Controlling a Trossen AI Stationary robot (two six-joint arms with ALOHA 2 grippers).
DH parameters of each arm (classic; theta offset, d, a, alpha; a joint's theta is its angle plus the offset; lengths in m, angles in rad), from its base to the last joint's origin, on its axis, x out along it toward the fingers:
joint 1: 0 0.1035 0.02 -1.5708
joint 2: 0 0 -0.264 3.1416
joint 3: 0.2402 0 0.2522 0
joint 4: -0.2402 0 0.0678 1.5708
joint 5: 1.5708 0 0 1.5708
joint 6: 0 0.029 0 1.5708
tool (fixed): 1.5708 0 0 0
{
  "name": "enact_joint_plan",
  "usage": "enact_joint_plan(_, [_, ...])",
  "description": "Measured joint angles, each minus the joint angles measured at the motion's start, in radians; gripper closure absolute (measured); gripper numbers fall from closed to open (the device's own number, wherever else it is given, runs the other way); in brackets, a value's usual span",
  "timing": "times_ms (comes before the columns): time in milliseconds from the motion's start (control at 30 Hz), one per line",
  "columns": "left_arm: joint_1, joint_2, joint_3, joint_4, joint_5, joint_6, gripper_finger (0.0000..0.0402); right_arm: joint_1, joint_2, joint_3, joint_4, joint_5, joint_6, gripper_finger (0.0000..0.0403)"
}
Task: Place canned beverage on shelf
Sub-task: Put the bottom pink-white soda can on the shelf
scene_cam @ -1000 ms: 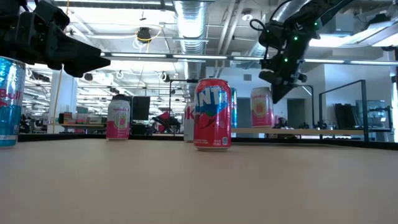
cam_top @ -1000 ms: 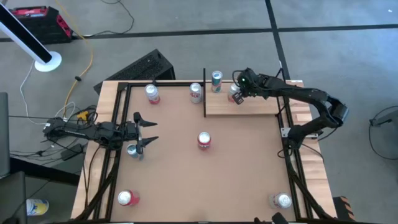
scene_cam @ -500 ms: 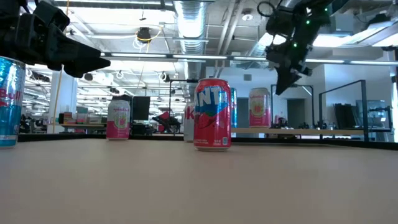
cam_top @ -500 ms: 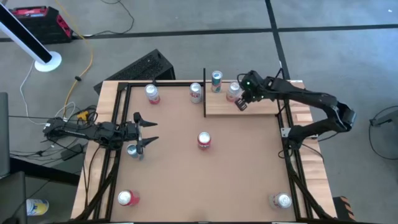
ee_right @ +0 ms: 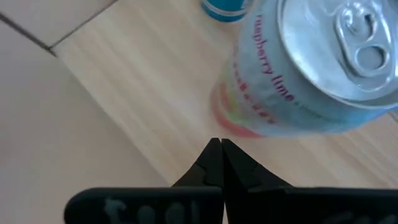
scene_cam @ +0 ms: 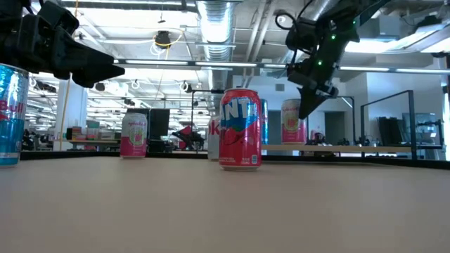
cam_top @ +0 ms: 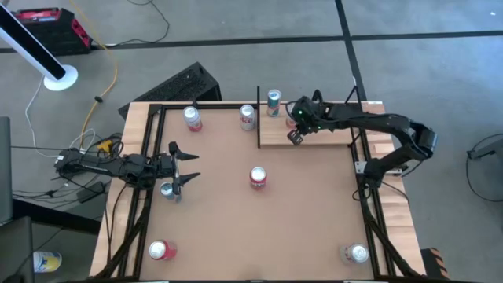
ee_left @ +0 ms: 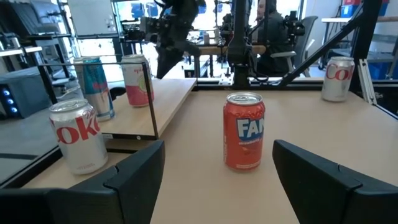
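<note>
Two closed fingers: the right gripper (ee_right: 219,152) has swung back beside the pink can (ee_right: 298,74) on the shelf (cam_top: 322,135).

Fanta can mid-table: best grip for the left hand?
Clamp the Fanta can across its cylindrical body at mid height, coming in level from the left hand's side. It stands upright and alone on the tabletop, so both side walls look free. The left wrist view already frames it between the open fingers. A top grasp seems worse: rim and tab offer little.

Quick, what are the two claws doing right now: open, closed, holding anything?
Left gripper: open, empty, over a can.
Right gripper: closed, empty, above the shelf beside the pink can.
</note>
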Motion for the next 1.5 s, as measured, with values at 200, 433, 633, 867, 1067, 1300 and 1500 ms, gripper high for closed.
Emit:
enact_joint_plan(200, [0.000, 0.000, 0.000, 0.000, 0.000, 0.000, 0.0118, -0.024, 0.007, 0.000, 0.039, 0.000, -0.018, 0.0389])
enact_joint_plan(433, [0.000, 0.000, 0.000, 0.000, 0.000, 0.000, 0.0118, -0.068, 0.008, 0.000, 0.044, 0.053, -0.027, 0.0389])
enact_joint_plan(633, [0.000, 0.000, 0.000, 0.000, 0.000, -0.001, 0.0118, -0.108, 0.008, 0.000, 0.067, 0.056, -0.029, 0.0382])
enact_joint_plan(867, [0.000, 0.000, 0.000, 0.000, 0.000, -0.001, 0.0118, -0.106, 0.007, 0.000, 0.079, 0.054, -0.042, 0.0389])
enact_joint_plan(1067, [0.000, 0.000, 0.000, 0.000, 0.000, 0.002, 0.0118, -0.048, 0.002, 0.000, 0.072, 0.052, -0.036, 0.0389])
enact_joint_plan(1300, [0.000, 0.000, 0.000, 0.000, 0.000, -0.001, 0.0118, -0.033, 0.002, 0.000, 0.108, 0.077, -0.037, 0.0389])
enact_joint_plan(1500, [0.000, 0.000, 0.000, 0.000, 0.000, 0.002, 0.0118, -0.070, 0.002, 0.000, 0.118, 0.082, -0.049, 0.0389])
